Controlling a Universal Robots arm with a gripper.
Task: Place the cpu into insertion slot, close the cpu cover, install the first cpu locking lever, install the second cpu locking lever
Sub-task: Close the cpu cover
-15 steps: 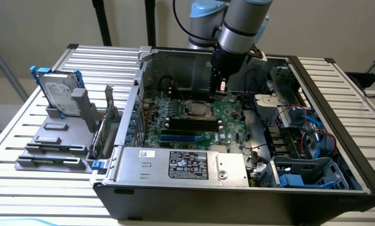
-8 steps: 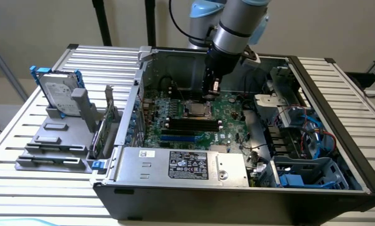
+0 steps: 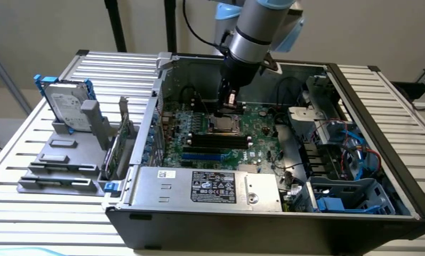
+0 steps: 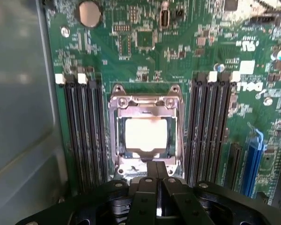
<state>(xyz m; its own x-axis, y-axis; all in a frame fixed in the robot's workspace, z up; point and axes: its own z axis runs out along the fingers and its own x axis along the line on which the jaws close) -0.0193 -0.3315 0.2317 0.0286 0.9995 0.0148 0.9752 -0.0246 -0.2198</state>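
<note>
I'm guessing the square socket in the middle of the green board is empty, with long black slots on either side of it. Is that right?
Not quite. The insertion slot is not empty: the cpu lies in it, its pale face plain in the wrist view. The long black slots do flank it on the green board.

My fingers [image 4: 152, 169] look matt black. The cpu [image 4: 146, 133] has a pale, smooth metal face with a soft sheen, and the cpu cover [image 4: 115, 140] is bright bare metal. The circuit board [image 4: 131, 61] is glossy green, its memory slots [image 4: 84, 136] black plastic.
</note>
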